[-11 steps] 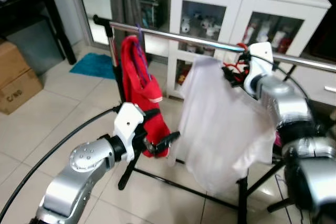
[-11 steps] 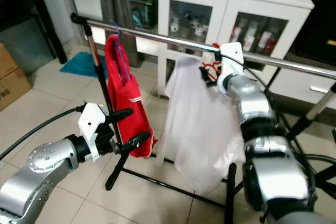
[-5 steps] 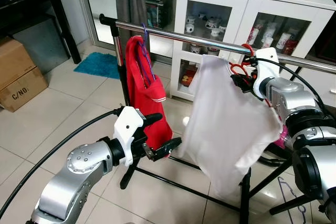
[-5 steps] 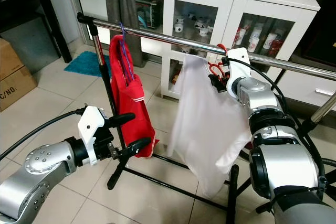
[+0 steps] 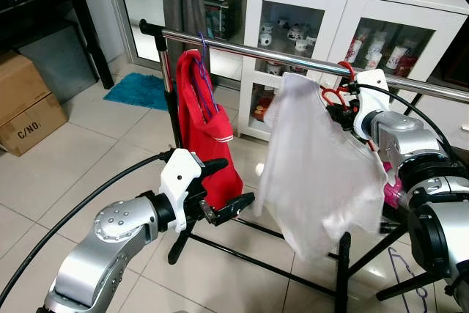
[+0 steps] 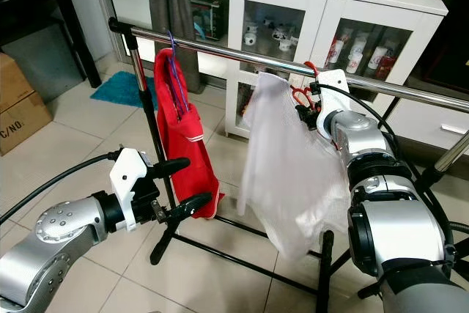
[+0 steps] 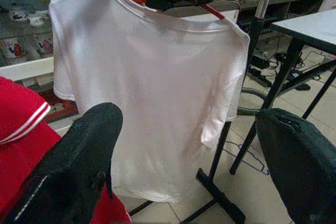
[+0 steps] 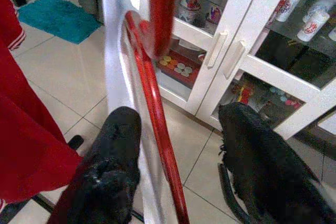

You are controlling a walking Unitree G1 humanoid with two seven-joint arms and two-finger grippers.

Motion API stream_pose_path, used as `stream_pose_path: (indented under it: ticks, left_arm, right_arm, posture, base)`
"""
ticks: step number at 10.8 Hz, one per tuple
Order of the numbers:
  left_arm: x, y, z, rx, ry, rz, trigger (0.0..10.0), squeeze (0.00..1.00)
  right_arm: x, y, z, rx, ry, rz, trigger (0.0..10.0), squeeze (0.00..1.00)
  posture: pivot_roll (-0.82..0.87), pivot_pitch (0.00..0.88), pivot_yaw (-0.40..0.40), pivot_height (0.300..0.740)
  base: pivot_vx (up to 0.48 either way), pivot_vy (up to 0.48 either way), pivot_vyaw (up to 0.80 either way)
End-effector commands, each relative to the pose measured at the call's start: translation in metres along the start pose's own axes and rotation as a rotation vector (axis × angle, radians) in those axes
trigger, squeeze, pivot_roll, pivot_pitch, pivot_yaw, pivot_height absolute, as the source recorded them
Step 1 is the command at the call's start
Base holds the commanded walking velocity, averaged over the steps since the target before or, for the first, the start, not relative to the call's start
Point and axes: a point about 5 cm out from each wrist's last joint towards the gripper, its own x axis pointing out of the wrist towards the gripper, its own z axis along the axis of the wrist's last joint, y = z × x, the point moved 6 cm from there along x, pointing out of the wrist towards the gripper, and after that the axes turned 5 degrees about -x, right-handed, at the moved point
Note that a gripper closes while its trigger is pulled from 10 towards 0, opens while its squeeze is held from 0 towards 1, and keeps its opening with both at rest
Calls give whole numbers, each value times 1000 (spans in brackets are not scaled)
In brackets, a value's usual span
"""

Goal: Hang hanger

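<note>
A white T-shirt (image 5: 315, 166) hangs on a red hanger (image 8: 157, 129) whose hook (image 5: 344, 71) sits over the chrome rail (image 5: 249, 48). My right gripper (image 5: 338, 111) is up at the shirt's collar just under the rail. It is open, its black fingers (image 8: 113, 166) on either side of the hanger's red wire. My left gripper (image 5: 233, 185) is held low in front of the rack, open and empty, facing the shirt (image 7: 152, 77). A red garment (image 5: 205, 137) hangs on a purple hanger near the rail's left end.
The rack's black post and feet (image 5: 256, 254) stand on the tiled floor close ahead. Behind it is a white glass-door cabinet (image 5: 352, 5). A cardboard box (image 5: 26, 111), a teal mat (image 5: 135, 89) and a dark table (image 5: 44, 5) are to the left.
The view rose and steadied after one second ago. Since then the white shirt has swung inward and now hangs straighter. Both grippers hold nearly the same places.
</note>
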Motion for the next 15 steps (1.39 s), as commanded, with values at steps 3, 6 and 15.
stream_pose_path:
  ticks: [3, 6, 15]
  left_arm:
    - [1, -4, 6, 23, -6, -28, 10000, 0]
    - [2, -3, 7, 31, -10, -32, 10000, 0]
    - [6, 3, 1, 29, -19, 19, 10000, 0]
  right_arm:
    - [2, 0, 8, 24, -15, -17, 0, 0]
    - [2, -1, 10, 36, -24, -27, 0, 0]
    - [-5, 7, 14, 81, -140, 64, 0, 0]
  posture:
    - [42, 0, -10, 740]
    - [43, 0, -6, 740]
    - [24, 0, 5, 740]
  base:
    - [0, 0, 0]
    - [0, 0, 0]
    - [0, 0, 0]
